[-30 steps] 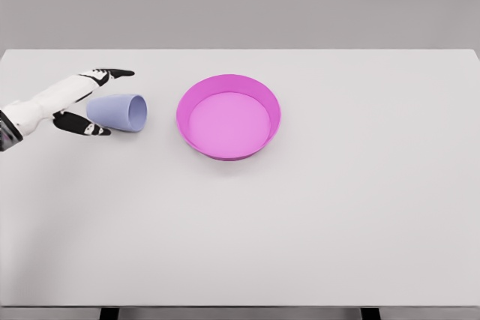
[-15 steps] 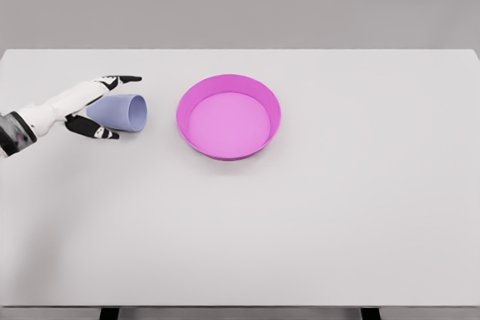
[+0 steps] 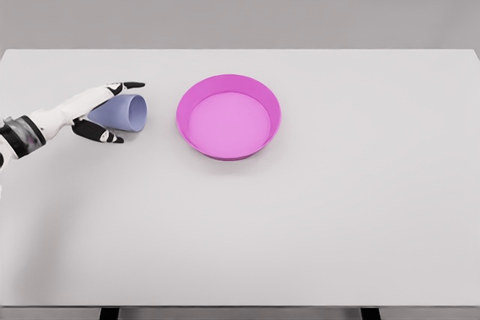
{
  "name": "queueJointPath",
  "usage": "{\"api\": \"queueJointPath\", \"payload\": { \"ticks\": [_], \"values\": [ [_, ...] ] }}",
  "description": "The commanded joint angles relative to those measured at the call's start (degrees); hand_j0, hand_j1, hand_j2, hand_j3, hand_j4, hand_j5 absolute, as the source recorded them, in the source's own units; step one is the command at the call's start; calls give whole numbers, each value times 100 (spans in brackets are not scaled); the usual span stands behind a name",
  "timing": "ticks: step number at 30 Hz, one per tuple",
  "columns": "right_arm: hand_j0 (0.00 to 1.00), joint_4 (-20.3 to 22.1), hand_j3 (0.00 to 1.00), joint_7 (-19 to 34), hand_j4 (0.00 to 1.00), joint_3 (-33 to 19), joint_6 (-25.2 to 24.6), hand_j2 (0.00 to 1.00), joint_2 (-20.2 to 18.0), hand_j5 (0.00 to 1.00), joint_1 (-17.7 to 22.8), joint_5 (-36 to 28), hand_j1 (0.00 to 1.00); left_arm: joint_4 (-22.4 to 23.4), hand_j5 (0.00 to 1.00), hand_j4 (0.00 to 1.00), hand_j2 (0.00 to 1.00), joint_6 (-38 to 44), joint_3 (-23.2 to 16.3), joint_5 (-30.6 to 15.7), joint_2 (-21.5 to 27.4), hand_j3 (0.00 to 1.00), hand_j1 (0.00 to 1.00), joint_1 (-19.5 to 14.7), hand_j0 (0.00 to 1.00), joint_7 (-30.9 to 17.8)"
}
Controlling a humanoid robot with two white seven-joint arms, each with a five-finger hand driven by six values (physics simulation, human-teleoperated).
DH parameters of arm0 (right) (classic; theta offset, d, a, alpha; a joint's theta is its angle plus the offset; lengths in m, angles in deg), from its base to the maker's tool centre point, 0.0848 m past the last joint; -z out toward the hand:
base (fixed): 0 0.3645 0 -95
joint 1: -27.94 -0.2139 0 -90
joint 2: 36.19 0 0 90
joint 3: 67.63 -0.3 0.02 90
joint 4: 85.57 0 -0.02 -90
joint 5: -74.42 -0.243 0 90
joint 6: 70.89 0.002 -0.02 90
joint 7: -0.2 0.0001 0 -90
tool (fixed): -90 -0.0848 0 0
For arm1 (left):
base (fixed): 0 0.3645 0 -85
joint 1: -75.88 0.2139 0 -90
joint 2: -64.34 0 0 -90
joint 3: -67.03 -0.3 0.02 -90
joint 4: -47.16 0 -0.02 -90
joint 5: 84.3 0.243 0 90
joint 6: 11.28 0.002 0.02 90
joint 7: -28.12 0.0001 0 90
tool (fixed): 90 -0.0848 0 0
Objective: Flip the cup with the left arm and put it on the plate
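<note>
- Cup: pale lavender-blue, lying on its side on the white table, open mouth turned toward the pink plate, base pointing away from it.
- Lies just beside the plate on its left, a narrow strip of bare table between the two, not touching.
- Pink plate: round, shallow, with a raised wall, upright and holding nothing, set left of the table's middle and toward the far edge.
- Left hand: white with black fingertips, reaching in from the picture's left edge, on the side of the cup away from the plate, palm against the cup's base end.
- Fingers stretched out along the cup's far upper side, tips pointing toward the plate; thumb below, on the cup's near side.
- Cup bracketed between fingers and thumb, yet fingers spread and not clamped round it; firm contact with the wall cannot be told.
- Cup's body resting on the table, not lifted.
- Forearm with a dark wrist band running off toward the lower left, away from the plate.
</note>
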Motion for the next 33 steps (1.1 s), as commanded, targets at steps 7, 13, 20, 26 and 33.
{"api": "queueJointPath", "payload": {
  "ticks": [7, 13, 20, 26, 33],
  "values": [
    [100, -1, 100, 1, 100, 1, 0, 100, 0, 100, 0, 1, 100, 36, 100, 100, 100, 13, 7, 131, -12, 100, 100, -9, 100, 7],
    [100, -1, 100, 1, 100, 1, 0, 100, 0, 100, 0, 1, 100, -43, 88, 88, 88, 13, -11, 245, -47, 88, 88, -9, 88, -2],
    [100, -1, 100, 1, 100, 1, 0, 100, 0, 100, 0, 1, 100, -43, 71, 71, 71, 13, -2, 263, -47, 71, 71, -9, 71, -54],
    [100, -1, 100, 1, 100, 1, 0, 100, 0, 100, 0, 1, 100, -60, 65, 65, 65, 13, -2, 272, -38, 65, 65, -9, 65, -133],
    [100, -1, 100, 1, 100, 1, 0, 100, 0, 100, 0, 1, 100, -535, 61, 61, 61, 13, 24, 184, -12, 61, 61, 70, 61, -142]
  ]
}}
